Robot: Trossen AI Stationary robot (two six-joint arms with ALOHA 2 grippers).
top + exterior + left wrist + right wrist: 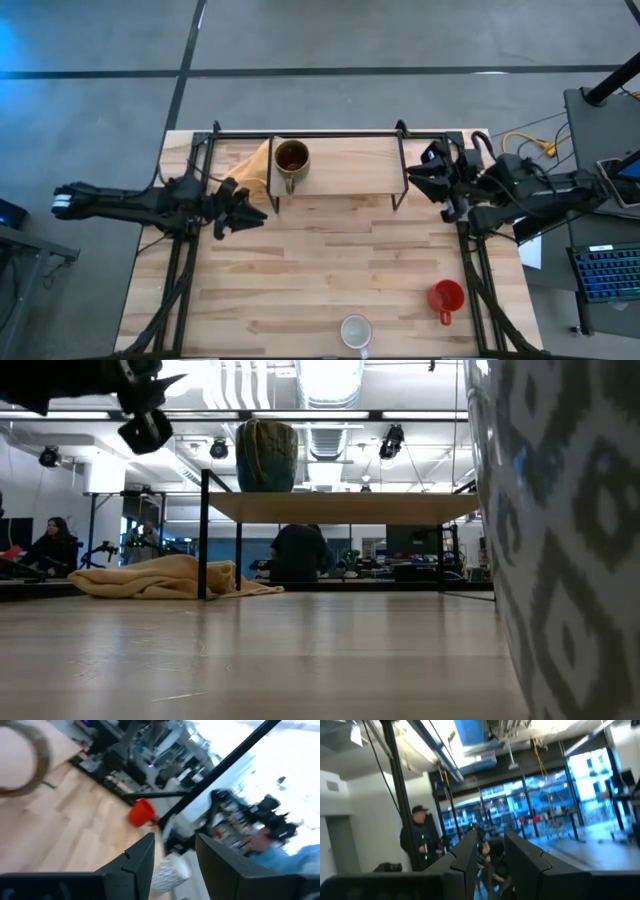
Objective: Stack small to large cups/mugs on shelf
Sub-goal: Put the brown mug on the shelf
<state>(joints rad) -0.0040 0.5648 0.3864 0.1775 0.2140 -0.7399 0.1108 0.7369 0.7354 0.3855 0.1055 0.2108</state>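
The brownish-olive mug stands upright on the left part of the shelf, its handle toward the near side; the low view shows it on the board. The white mug and the red mug stand on the table near its near edge. The white one fills the right of the low view. My left gripper hovers open and empty just near-left of the shelf; its wrist view shows the red mug and the white mug. My right gripper waits open at the shelf's right end.
A yellow cloth lies crumpled under and beside the shelf's left end. Black frame rails run along the table's left and right sides. Bare tabletop lies between the shelf and the two mugs. People stand in the room beyond.
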